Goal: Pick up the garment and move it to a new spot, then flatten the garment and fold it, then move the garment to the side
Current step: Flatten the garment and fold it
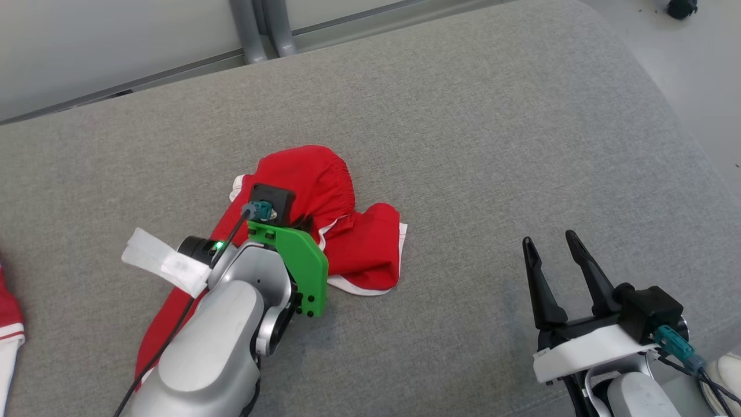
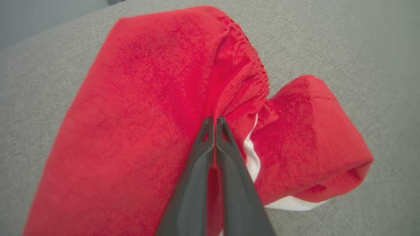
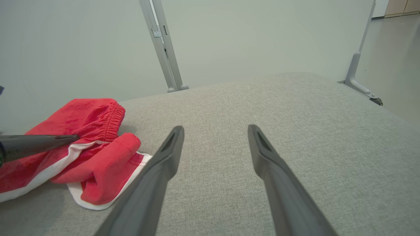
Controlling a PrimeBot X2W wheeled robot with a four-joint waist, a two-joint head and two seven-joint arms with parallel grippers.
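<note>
The garment (image 1: 330, 191) is a pair of red shorts with white trim, lying crumpled on the grey cushioned surface (image 1: 463, 145) left of centre. My left gripper (image 2: 215, 120) is shut, its two dark fingers pressed together with a ridge of the red cloth (image 2: 147, 108) pinched between them beside the elastic waistband. In the head view the wrist camera and green mount cover most of that gripper (image 1: 304, 221). My right gripper (image 1: 553, 243) stands open over bare surface at the lower right, away from the shorts (image 3: 95, 154). Its fingers (image 3: 215, 131) hold nothing, and a left finger (image 3: 39, 144) reaches in from the left.
Another red and white cloth (image 1: 8, 324) lies at the far left edge. The surface's rounded edge drops to the floor at the right, where a small dark object (image 1: 682, 7) sits. Grey metal posts (image 1: 260, 29) and a pale panel stand behind the far edge.
</note>
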